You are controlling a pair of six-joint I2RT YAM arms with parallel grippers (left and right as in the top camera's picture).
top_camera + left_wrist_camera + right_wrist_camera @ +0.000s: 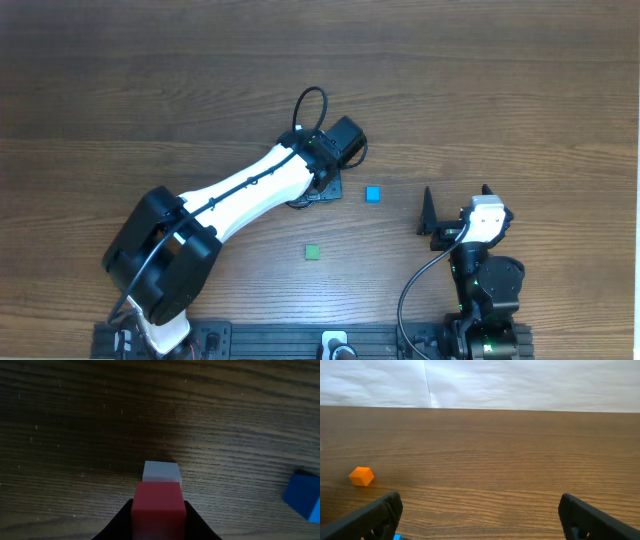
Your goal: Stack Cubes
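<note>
1. Closest to the lens, left hand (158, 517) clamped on a red cube (158, 501), one dark finger against either side face; from above, stretched out over the middle of the tabletop (150, 80).
2. Broad brown wood, carrying every cube but the red one directly (no tray, box or bin in the scene, so nothing sitting inside anything).
3. Near its own base, right hand (456, 203) with fingers spread wide, gripping nothing.
4. Flat on the wood right below the red one, grey cube (161, 471), partly hidden behind it; impossible to tell whether touching or slightly apart.
5. Just beside the left hand, toward the right arm, blue cube (373, 193); nearer the arm bases and apart from both hands, green cube (312, 252); off on its own, well out ahead of the right hand, orange cube (361, 476).
6. Step in hand, judging from the layout: bringing red to grey as the first storey; no stack standing yet.
7. Next move, by the look of it: centre red squarely over grey with edges parallel, lower until seated, then ease the fingers apart and lift straight up, so as not to drag the top cube off.
</note>
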